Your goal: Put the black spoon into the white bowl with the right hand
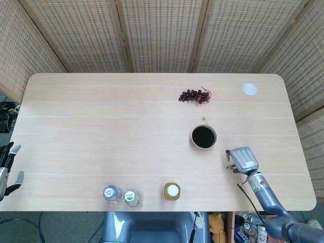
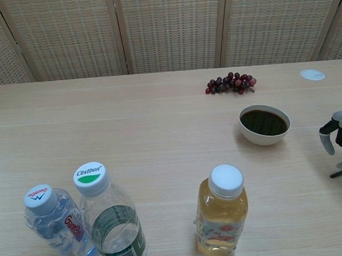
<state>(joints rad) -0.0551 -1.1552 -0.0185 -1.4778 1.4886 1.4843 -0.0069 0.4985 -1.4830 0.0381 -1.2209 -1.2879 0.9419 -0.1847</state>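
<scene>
White bowl (image 1: 203, 137) mid-table, right hand (image 1: 242, 160) beside, fingers curled, holding nothing visible.

right hand (image 1: 242, 159) grey | green wrist light | left hand (image 1: 9, 167) black-grey

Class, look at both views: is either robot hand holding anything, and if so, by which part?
The left hand at the table edge holds nothing. The right hand rests fingers-down on the table; whether anything is beneath it cannot be told.

We see the right robot hand (image 2: 340, 132) cut off by the chest view's edge, the left robot hand (image 1: 9, 167) by the head view's; the bowl's (image 1: 204, 137) dark contents stay unclear.
</scene>
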